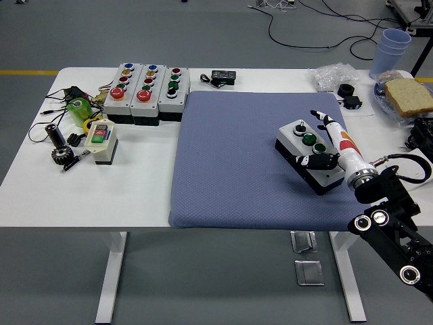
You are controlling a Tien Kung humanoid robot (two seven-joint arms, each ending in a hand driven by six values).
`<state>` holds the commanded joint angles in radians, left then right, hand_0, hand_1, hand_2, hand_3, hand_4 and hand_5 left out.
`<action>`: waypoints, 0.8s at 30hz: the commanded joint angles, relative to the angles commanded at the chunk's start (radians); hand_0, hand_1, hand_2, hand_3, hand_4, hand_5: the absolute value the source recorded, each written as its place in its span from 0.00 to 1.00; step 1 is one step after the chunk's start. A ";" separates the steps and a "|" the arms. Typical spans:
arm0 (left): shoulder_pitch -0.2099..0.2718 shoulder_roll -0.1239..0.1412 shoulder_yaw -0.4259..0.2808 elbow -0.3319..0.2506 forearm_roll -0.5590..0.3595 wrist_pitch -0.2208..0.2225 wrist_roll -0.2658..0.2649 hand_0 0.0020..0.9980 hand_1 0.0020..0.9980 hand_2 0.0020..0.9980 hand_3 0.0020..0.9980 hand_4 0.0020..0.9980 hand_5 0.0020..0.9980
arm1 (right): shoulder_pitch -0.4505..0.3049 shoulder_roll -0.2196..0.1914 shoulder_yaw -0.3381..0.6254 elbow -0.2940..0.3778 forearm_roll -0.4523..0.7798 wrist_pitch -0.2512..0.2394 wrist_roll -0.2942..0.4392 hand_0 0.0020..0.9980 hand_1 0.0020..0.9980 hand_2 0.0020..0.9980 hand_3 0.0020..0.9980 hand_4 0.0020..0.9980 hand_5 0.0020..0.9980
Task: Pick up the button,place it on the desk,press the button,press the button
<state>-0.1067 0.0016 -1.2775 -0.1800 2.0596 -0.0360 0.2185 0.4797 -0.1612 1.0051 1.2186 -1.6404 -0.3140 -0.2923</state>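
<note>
Grey and boxy, the button box (310, 156) lay on the blue mat (237, 162) that covered the middle of the white desk (40, 189), toward the mat's right side and turned at an angle to its edges. Two green buttons showed on its pale top face. The right hand (331, 145) came in from the lower right on its black arm and sat over the box's right half. Its fingers (320, 116) were spread: one pointed away past the box's far corner, while the thumb curled against the box's near side. Whether the hand truly gripped the box or only rested on it could not be told from this view.

At the desk's far left stood three more button boxes (147, 91) side by side, carrying red, blue and green buttons. Nearer the left edge lay a small cream switch box (101, 139), a green object (80, 108) and some dark tools (59, 145). A small black device (222, 78) sat beyond the mat. On the far right were a stack of blue cups (391, 49), a crumpled plastic bag (333, 74) and a slice of bread (409, 95).
</note>
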 joint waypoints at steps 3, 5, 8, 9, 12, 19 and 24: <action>-0.002 0.000 0.001 0.000 -0.006 0.001 -0.001 0.66 0.64 0.65 0.56 0.33 0.86 | 0.020 0.010 -0.004 -0.025 -0.016 0.002 -0.022 1.00 0.90 0.98 0.97 1.00 0.13; -0.004 0.001 0.002 0.000 -0.009 0.002 -0.001 0.66 0.64 0.65 0.56 0.33 0.86 | 0.038 0.016 -0.006 -0.045 -0.037 0.005 -0.043 0.99 0.90 0.98 0.96 0.99 0.13; -0.010 0.002 0.002 0.000 -0.013 0.003 -0.002 0.66 0.64 0.65 0.56 0.33 0.86 | 0.075 0.024 -0.012 -0.081 -0.081 0.023 -0.074 0.99 0.90 0.98 0.96 0.99 0.13; -0.012 0.002 0.001 0.000 -0.014 0.004 -0.002 0.66 0.64 0.65 0.56 0.33 0.86 | 0.088 0.024 -0.015 -0.095 -0.096 0.033 -0.081 0.99 0.90 0.98 0.96 0.99 0.13; -0.016 0.003 -0.002 0.000 -0.016 0.004 -0.002 0.66 0.64 0.65 0.56 0.33 0.86 | 0.115 0.020 -0.020 -0.127 -0.154 0.085 -0.117 0.97 0.88 0.96 0.95 0.99 0.13; -0.020 0.005 -0.009 0.000 -0.018 0.007 -0.003 0.66 0.64 0.64 0.56 0.33 0.86 | 0.143 0.015 -0.027 -0.169 -0.221 0.163 -0.181 0.93 0.80 0.90 0.94 0.99 0.14; -0.021 0.005 -0.010 0.000 -0.015 0.006 -0.002 0.66 0.64 0.64 0.56 0.33 0.86 | 0.155 0.021 -0.027 -0.191 -0.240 0.197 -0.215 0.89 0.74 0.86 0.94 0.98 0.15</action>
<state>-0.1281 0.0066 -1.2879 -0.1800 2.0449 -0.0302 0.2161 0.6343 -0.1400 0.9776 1.0277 -1.8800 -0.1171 -0.5075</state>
